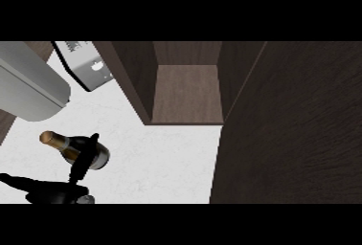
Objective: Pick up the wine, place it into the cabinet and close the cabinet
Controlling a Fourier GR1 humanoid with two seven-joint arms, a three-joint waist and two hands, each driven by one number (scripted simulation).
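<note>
The wine (74,149) stands on the white counter (163,158), at the near left part of the view. It is a dark bottle with a gold top, and this top points to the far left. The body of the bottle only looks tilted from above, with the thick end to the right.

The left hand (60,191) shows at the near left edge, black against the counter. One finger (83,160) is stretched up and lies over the bottle, touching its right side (its tip reaches just past the bottle's far edge). Another finger points to the left, low in the view, apart from the bottle. The fingers look straight and spread, not curled around the wine, so the hand touches the bottle but does not grasp it.

The right hand is not in the view.

The cabinet (187,91) stands at the far middle of the view, and it is open: one can see its brown inside floor and its dark side walls. Its door (290,129) is a large dark panel that fills the right side of the view, from far to near. The wine is well apart from the cabinet, to the near left of it.

At the far left there is a grey rounded appliance (28,86), and beside it a flat silver thing with a dark edge (88,64); what it is I cannot tell.
</note>
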